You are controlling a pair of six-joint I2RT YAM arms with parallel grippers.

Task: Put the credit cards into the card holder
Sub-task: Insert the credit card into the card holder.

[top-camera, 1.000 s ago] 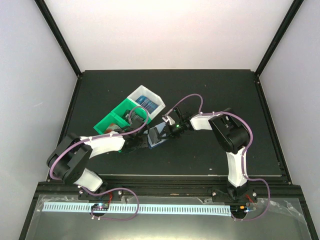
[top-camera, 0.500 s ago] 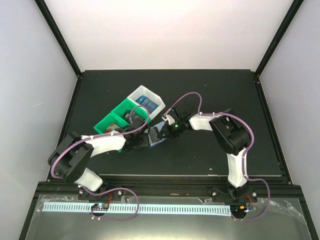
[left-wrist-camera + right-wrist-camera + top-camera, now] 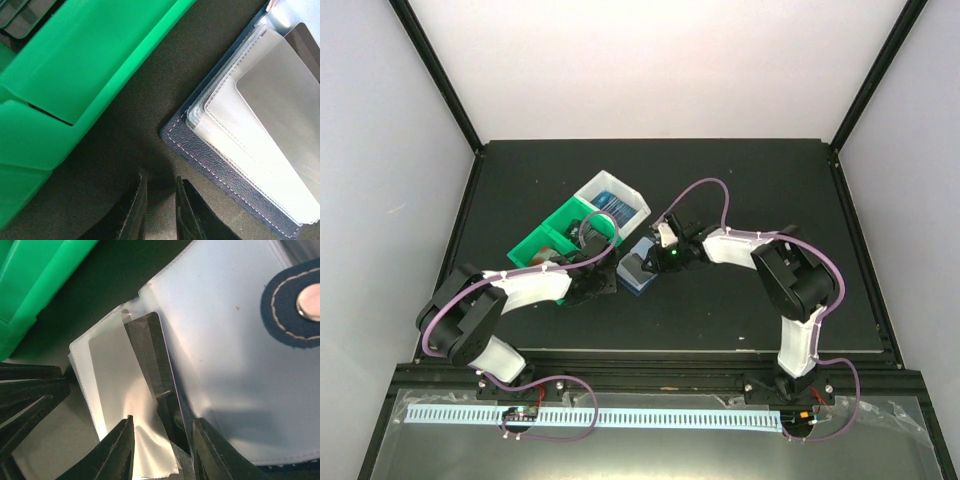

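Note:
The card holder [image 3: 638,270] lies open on the dark mat between both arms, its dark blue cover [image 3: 210,155] under pale clear sleeves [image 3: 220,340], with the snap tab [image 3: 295,300] at the right. A dark credit card [image 3: 150,355], seen grey with glare in the left wrist view [image 3: 280,100], sits partly inside a sleeve. My right gripper [image 3: 165,440] is open, one finger on each side of the card's near end, neither pressing it. My left gripper [image 3: 160,200] rests low on the mat by the holder's corner, jaws slightly apart and empty. More credit cards [image 3: 615,205] lie in the bin.
A green-and-white bin [image 3: 570,235] stands just behind and left of the holder, its green wall [image 3: 75,75] close to my left fingers and also in the right wrist view [image 3: 35,285]. Black frame rails edge the mat.
My right gripper has opened and let go of the card, which stays in the sleeve. The right arm drew back a little to the right. The left arm has hardly moved.

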